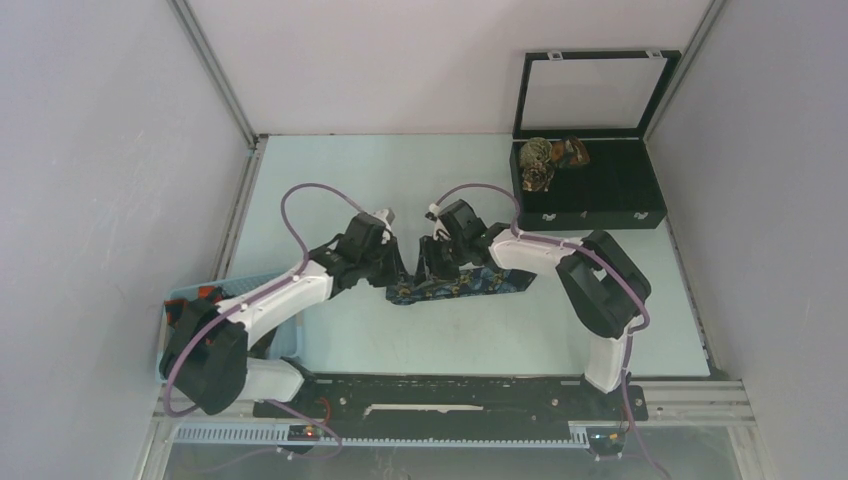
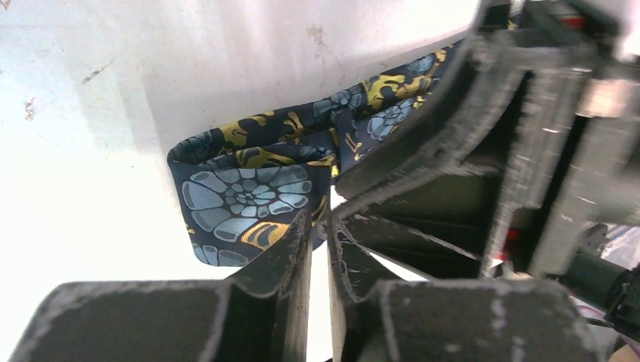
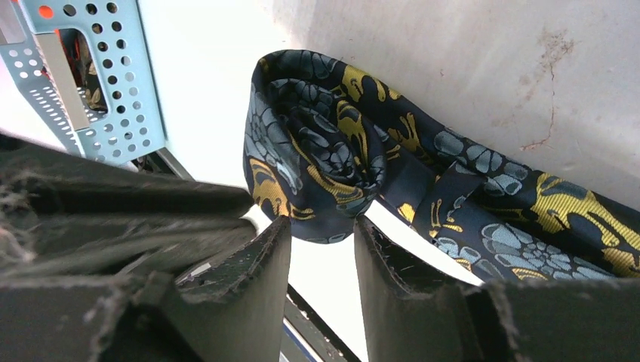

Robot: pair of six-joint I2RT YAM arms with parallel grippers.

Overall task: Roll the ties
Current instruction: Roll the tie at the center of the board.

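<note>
One dark navy floral fabric necktie (image 3: pixel 483 188), part-coiled: right tool (image 3: pixel 321 226) half-open beside the coil (image 3: pixel 317 151), left tool (image 2: pixel 321 219) nearly closed, grip unclear. It wants tight rolling.

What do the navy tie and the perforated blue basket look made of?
Navy tie: woven fabric, likely silk or polyester; slight sheen and fine ribbing on the yellow motifs. Basket: rigid light-blue sheet, plastic or painted metal, punched round holes; can't tell which.
</note>
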